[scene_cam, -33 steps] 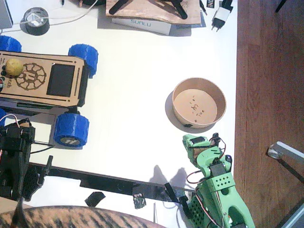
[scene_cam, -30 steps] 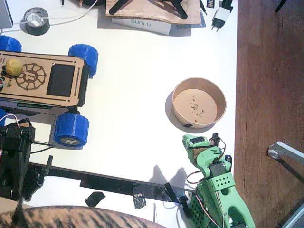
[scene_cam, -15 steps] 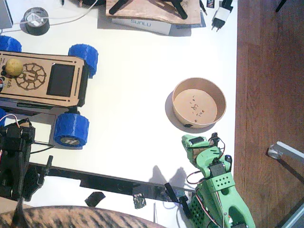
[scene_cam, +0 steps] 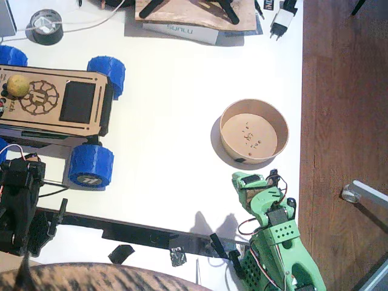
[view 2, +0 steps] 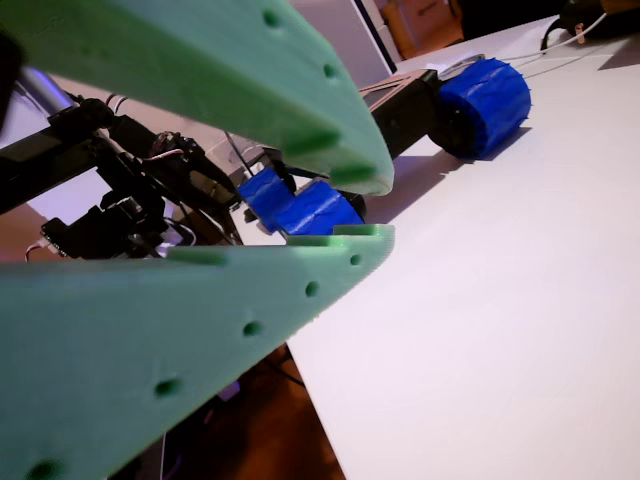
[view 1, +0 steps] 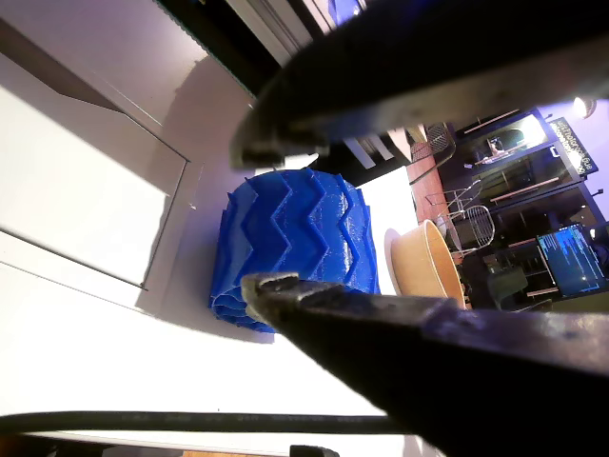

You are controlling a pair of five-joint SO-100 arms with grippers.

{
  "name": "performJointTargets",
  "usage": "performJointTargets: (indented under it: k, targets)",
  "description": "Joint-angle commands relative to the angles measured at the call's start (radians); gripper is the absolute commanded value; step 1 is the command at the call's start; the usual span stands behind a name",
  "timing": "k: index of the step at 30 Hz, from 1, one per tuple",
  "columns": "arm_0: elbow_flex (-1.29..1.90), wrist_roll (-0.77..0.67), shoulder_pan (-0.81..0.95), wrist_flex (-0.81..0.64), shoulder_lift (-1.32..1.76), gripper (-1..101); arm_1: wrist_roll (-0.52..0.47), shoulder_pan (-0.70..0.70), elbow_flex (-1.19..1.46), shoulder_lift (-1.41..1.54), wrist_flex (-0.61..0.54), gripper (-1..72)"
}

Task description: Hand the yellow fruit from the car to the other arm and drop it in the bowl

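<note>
From my station, the car [scene_cam: 54, 103] is my landmark. The fruit [scene_cam: 17, 85] sits on its deck at the far left end, beside the gear emblem. Below the car waits my left gripper [view 1: 257, 224], released and empty, facing a blue wheel [view 1: 295, 252]. I judge the fruit light, firm and ready to roll, so I would pinch it across its middle. Right of the car stands the bowl [scene_cam: 279, 124], empty, and the right gripper [view 2: 365, 205] just below it, jaws slightly parted.

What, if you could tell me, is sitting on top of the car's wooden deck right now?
The yellow fruit rests near the left end of the car deck, beside the gear emblem. Nothing else loose sits there; the deck's far-left edge is cut off.
</note>
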Motion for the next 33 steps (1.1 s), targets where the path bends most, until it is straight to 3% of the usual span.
performJointTargets:
  k: [1, 10, 16, 33]
  targets:
    - [-0.166, -0.014, 0.008, 0.051, -0.037, 17, -0.012, -0.003, -0.005, 0.009, 0.008, 0.0]
    - [-0.749, -0.012, 0.009, 0.33, -0.204, 20, -0.012, -0.003, -0.005, 0.009, 0.008, 0.0]
    - [-0.982, -0.012, 0.009, 0.433, -0.265, 21, -0.012, -0.003, -0.005, 0.009, 0.008, 0.0]
    - [-1.085, 0.0, -0.008, 0.298, -0.431, 24, -0.014, -0.003, -0.005, 0.009, 0.008, 0.0]
